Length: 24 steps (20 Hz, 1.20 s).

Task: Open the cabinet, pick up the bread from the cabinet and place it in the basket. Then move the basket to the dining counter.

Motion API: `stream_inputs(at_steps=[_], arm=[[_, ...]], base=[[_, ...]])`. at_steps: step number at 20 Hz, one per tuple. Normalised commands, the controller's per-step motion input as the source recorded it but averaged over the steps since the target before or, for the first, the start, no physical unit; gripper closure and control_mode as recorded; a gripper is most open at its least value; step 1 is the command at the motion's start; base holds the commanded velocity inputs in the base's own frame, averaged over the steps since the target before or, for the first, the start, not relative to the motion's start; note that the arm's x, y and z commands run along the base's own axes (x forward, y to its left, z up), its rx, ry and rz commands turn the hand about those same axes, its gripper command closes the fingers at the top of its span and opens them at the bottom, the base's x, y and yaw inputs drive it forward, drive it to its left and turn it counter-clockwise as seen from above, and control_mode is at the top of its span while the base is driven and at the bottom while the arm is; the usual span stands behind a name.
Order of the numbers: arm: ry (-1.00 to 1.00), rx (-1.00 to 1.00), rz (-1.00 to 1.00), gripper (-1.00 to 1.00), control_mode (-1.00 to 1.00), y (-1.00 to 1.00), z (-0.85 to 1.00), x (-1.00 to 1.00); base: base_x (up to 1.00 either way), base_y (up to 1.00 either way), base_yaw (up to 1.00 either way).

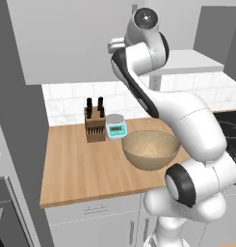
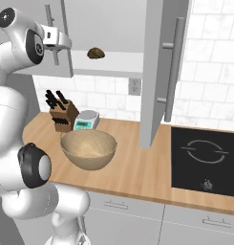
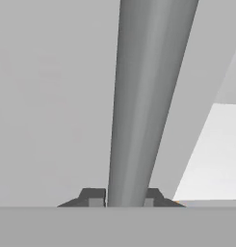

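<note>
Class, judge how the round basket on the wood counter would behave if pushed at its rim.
The basket looks bowl-shaped with a rounded underside, so it would probably rock or tip rather than slide flat. It appears empty, so likely light. Its woven-looking surface may give some grip.

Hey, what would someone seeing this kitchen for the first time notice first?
The white arm's gripper clamped on a silver cabinet handle. Next, the right cabinet door swung wide, with the dark bread on the shelf inside. Below, the big tan basket sits on the wood counter.
</note>
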Motion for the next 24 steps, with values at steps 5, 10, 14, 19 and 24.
stream_inputs(at_steps=[5,10,14,19,24], arm=[[-0.07,0.09,-0.09,1.0,-1.0,0.62,0.01,-1.0],[-0.2,0.11,-0.03,1.0,-1.0,0.68,0.08,-1.0],[-0.07,0.04,0.0,1.0,-1.0,0.67,0.18,-1.0],[0.02,-0.02,0.0,1.0,-1.0,0.84,0.09,-0.85],[0.13,-0.04,-0.05,-1.0,-1.0,0.77,0.0,-0.39]], base=[[0.0,0.0,0.0],[0.0,0.0,0.0],[0.0,0.0,0.0],[0.0,0.0,0.0],[0.0,0.0,0.0]])
